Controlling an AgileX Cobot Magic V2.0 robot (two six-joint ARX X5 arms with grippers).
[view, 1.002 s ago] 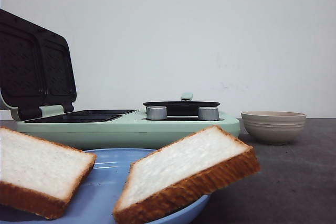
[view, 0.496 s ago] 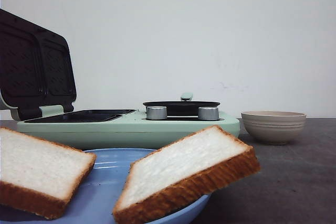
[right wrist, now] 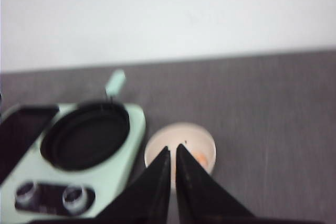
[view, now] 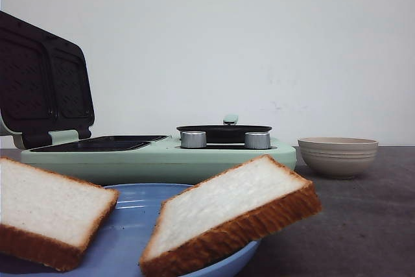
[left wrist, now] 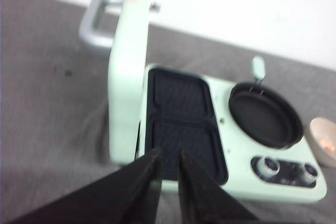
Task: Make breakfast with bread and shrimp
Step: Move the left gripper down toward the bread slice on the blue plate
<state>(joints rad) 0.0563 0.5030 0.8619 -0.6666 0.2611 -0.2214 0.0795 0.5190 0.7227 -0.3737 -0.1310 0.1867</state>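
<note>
I'm looking at a staged test bench, prob a lab mock-up of a kitchen, not a real one. Bare white wall (view: 259,43) w/ no cupboards or tiles, and a plain dark grey table (view: 363,225). Kitchen props only: mint-green breakfast maker (view: 162,157) w/ lid up, small black pan (left wrist: 268,114) and two knobs (view: 193,139), a blue plate (view: 130,238) w/ bread (view: 227,209), a beige bowl (view: 338,156).
</note>
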